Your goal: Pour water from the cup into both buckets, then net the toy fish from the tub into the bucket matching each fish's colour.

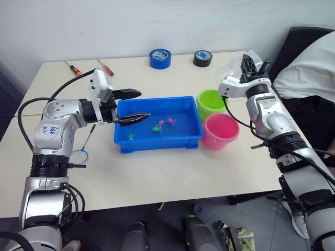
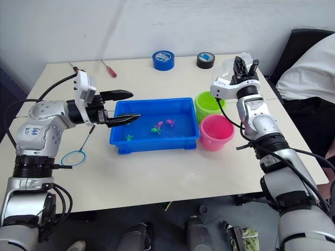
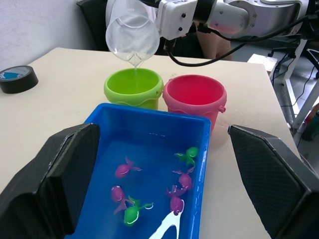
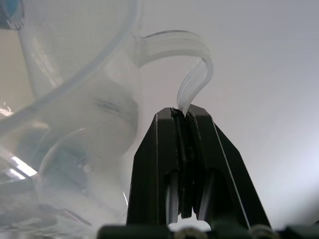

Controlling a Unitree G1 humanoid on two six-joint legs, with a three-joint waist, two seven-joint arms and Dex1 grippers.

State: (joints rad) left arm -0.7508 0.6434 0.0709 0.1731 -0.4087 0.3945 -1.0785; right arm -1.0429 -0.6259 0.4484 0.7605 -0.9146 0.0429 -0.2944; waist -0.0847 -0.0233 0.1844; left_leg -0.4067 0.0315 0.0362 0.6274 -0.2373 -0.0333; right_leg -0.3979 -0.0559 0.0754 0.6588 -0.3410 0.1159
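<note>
My right gripper (image 1: pixel 255 65) is shut on the handle (image 4: pixel 194 64) of the clear cup (image 3: pixel 132 32). The cup is tipped spout-down over the lime green bucket (image 1: pixel 212 102), and a thin stream of water runs from the spout into it. Just in front stands the pink bucket (image 1: pixel 220 130), touching the green one. The blue tub (image 1: pixel 159 141) holds water and several pink and green toy fish (image 3: pixel 127 169). Over the tub's left end hovers my left gripper (image 1: pixel 135 106), open and holding nothing. The net (image 1: pixel 79 156) lies on the table left of the tub.
A blue tape roll (image 1: pixel 160 58) and a black tape roll (image 1: pixel 202 58) lie at the table's far edge. Two red-handled screwdrivers (image 1: pixel 106 67) are at the far left. A person in white (image 1: pixel 309 68) sits beyond the table's right side.
</note>
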